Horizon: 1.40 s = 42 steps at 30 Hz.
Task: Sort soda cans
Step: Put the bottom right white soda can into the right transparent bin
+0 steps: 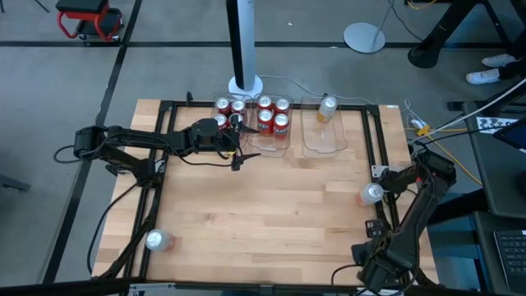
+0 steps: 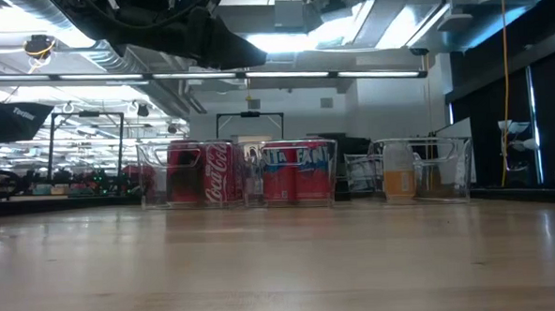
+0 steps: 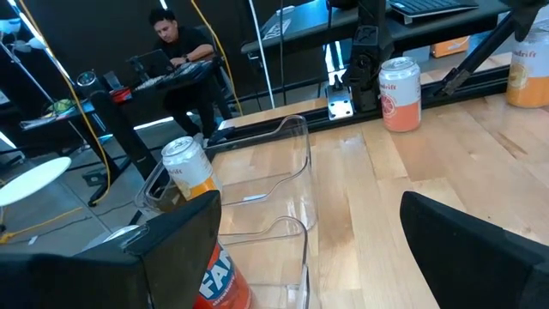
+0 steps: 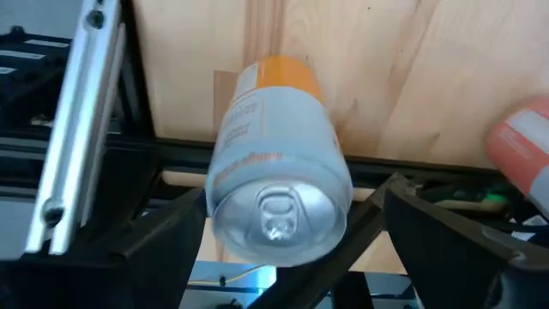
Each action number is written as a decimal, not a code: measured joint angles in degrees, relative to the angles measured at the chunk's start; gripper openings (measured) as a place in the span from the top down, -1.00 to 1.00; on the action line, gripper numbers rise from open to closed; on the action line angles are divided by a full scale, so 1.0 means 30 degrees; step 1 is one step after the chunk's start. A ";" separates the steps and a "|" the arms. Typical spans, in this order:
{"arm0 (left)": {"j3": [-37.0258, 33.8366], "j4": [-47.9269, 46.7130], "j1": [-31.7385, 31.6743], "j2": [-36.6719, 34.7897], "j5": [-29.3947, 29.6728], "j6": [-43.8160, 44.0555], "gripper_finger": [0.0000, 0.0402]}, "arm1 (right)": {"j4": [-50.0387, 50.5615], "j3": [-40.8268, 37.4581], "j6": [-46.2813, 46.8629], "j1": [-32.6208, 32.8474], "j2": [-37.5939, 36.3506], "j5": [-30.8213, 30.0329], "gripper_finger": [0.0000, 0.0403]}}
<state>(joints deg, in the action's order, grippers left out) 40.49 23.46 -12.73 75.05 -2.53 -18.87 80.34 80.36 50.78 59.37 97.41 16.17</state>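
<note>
**A:** Why is the wooden counter (image 1: 263,214) so bare in the middle?

**B:** Most cans already sit at its far edge. Three clear plastic bins stand in a row there: the left bin (image 1: 228,103) and the middle bin (image 1: 289,146) hold red cans (image 1: 272,114), and the right bin (image 1: 322,141) holds one orange-and-silver can (image 1: 327,106). So it looks like sorting by colour, well along.

**A:** And the arms?

**B:** The left tool (image 1: 236,138) hangs over the left and middle bins, beside the red cans. In its wrist view the fingers (image 3: 480,249) stand well apart with nothing between them, so I judge it open, perhaps just done placing.

**A:** The right one?

**B:** The right tool (image 1: 386,187) is at the counter's right edge. Its fingers (image 4: 446,232) flank a pale can with an orange band (image 4: 279,184), seen top-on. Whether they press it I cannot tell.

**A:** Anything left over?

**B:** A pale stray can (image 1: 156,240) stands alone near the front left corner, and a reddish can (image 4: 525,137) shows beside the right tool. Both still want a bin.
</note>
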 joint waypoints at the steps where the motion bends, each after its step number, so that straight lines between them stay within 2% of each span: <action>1: 0.0000 0.0001 0.0000 0.0000 0.0001 0.0000 -0.73 | -0.0234 -0.0195 -0.0006 0.0000 0.0000 0.0028 -0.75; 6: 0.0000 0.0000 0.0000 0.0000 -0.0006 0.0000 -0.73 | -0.1243 -0.0857 -0.0028 0.0000 0.0000 0.0955 -0.75; 25: 0.0007 0.0001 0.0007 0.0000 0.0001 0.0000 -0.73 | -0.3628 -0.3498 -0.0596 0.0000 -0.0015 0.1484 -0.75; 28: 0.0007 0.0002 0.0000 0.0000 0.0001 0.0000 -0.73 | -0.4014 -0.3534 -0.0616 -0.0015 -0.0015 0.1519 -0.70; 34: 0.0007 0.0042 0.0000 0.0000 -0.0002 0.0000 -0.73 | -0.3808 -0.3534 -0.1158 -0.0058 -0.0015 0.2023 -0.46; 42: 0.0007 0.0045 0.0001 0.0000 -0.0005 0.0000 -0.73 | -0.4037 -0.3522 -0.2330 -0.1388 -0.0051 0.1806 -0.51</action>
<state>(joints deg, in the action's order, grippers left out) 40.51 23.59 -12.73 75.05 -2.54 -18.87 68.23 69.79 43.79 55.21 97.25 21.59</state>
